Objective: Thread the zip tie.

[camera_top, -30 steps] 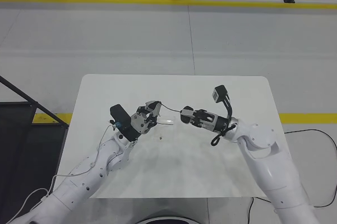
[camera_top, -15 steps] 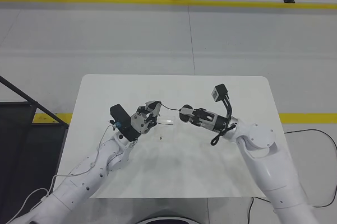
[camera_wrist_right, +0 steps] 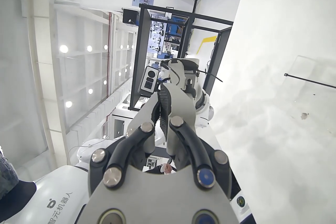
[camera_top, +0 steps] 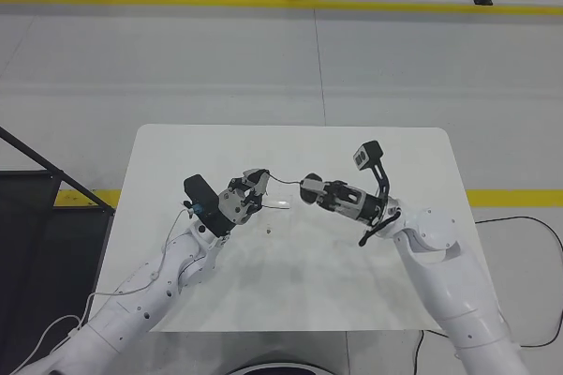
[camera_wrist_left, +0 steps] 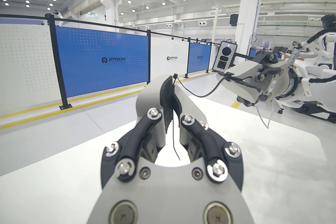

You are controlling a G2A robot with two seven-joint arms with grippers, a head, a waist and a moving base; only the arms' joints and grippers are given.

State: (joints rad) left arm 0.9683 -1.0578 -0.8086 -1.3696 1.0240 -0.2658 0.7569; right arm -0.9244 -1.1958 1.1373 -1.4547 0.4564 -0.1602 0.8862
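Lying flat on the white tabletop [camera_top: 356, 281] is a clear sheet or pouch [camera_wrist_right: 315, 96]. Which of the 2 it is cannot be told, since its edges show as faint lines. On it rests 1 loose zip tie [camera_wrist_right: 309, 80], black, straight, with its square head at one end. A small brownish fleck [camera_wrist_right: 304, 116] sits nearby on the same clear surface. In the top view this sheet shows as a pale glint just below the gap between the 2 arms.

Above the tabletop, near its middle, the left claw [camera_wrist_left: 170, 87] is pinched narrow on the zip tie [camera_wrist_left: 174, 76]. The head pokes out past the pad tips, and the thin tail hangs down between the fingers toward the palm. From the head the strap sags in a shallow curve and rises to the right claw [camera_wrist_right: 164, 93], which faces the left one a little way off. The right claw's ribbed pads are pressed together on the strap's far end, though the exact spot where the tie enters them is hard to make out. The strap is so thin from above that it reads as a hairline between the 2 claws.
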